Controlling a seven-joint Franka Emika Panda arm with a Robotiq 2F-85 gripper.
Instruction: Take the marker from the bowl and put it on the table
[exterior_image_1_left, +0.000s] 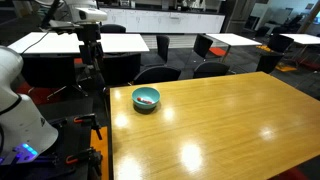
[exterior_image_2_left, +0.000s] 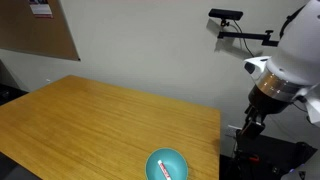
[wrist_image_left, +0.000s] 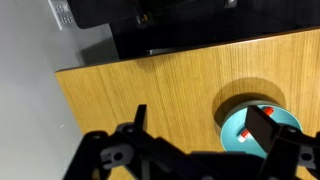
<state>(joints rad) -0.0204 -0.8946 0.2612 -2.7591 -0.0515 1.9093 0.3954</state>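
Your gripper (wrist_image_left: 197, 116) has its two dark fingers (wrist_image_left: 137, 118) spread wide with nothing between them; in the wrist view they reach in from the bottom edge over the honey-coloured wooden table (wrist_image_left: 150, 80). The teal bowl (wrist_image_left: 235, 132) sits at the lower right of that view, partly hidden behind the right-hand finger, and a red bit of the marker (wrist_image_left: 268, 110) peeks out just above that finger, inside the bowl. In both exterior views the bowl (exterior_image_1_left: 146, 107) (exterior_image_2_left: 152, 163) stands upright on the table (exterior_image_1_left: 220, 130) (exterior_image_2_left: 90, 120), near the edge on the robot's side, and the marker (exterior_image_1_left: 147, 101) (exterior_image_2_left: 161, 169) lies inside it, red with a whitish part. Your gripper (exterior_image_2_left: 255, 118) hangs under the white arm, past that table edge and well apart from the bowl; in an exterior view it shows as a dark shape (exterior_image_1_left: 90, 50) beyond the table's far corner. You get no readable writing here: a sheet of paper (exterior_image_2_left: 40, 8) is pinned on the cork board (exterior_image_2_left: 35, 35) on the wall, but its print is too small to make out. A black camera (exterior_image_2_left: 225, 15) sits on a bracket near the arm. Behind the table stand black chairs (exterior_image_1_left: 155, 72) and white-topped tables (exterior_image_1_left: 230, 40).
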